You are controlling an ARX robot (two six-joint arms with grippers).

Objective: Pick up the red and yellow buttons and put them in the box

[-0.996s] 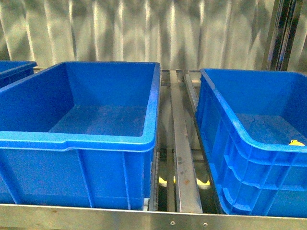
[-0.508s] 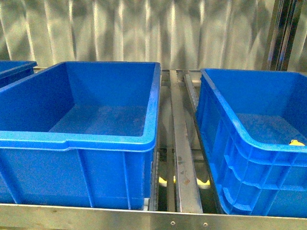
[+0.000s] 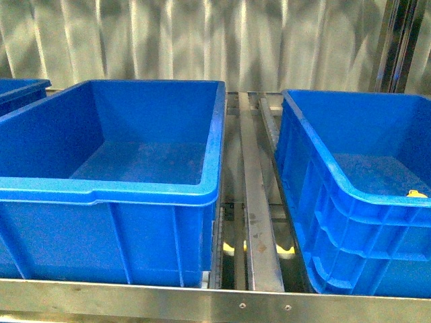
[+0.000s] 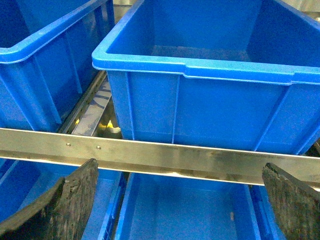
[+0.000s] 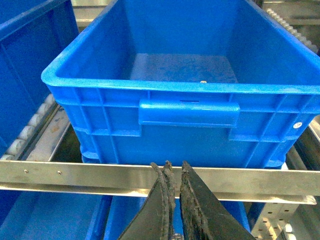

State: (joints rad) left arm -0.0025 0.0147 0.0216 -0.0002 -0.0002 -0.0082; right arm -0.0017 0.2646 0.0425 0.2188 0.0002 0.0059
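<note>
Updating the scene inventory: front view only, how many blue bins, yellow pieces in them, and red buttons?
Blue bins: 3 (left edge, centre, right)
Yellow piece, in the right bin, too small to identify: 1
Red buttons: 0 visible
Total: 4

Metal roller rack (image 3: 259, 222) (steel rails) carries 3 blue bins (image 3: 128, 195).

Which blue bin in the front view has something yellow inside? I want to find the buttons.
The right-hand bin: a small yellow object shows just above its near rim. The big middle bin shows only bare floor.
</note>
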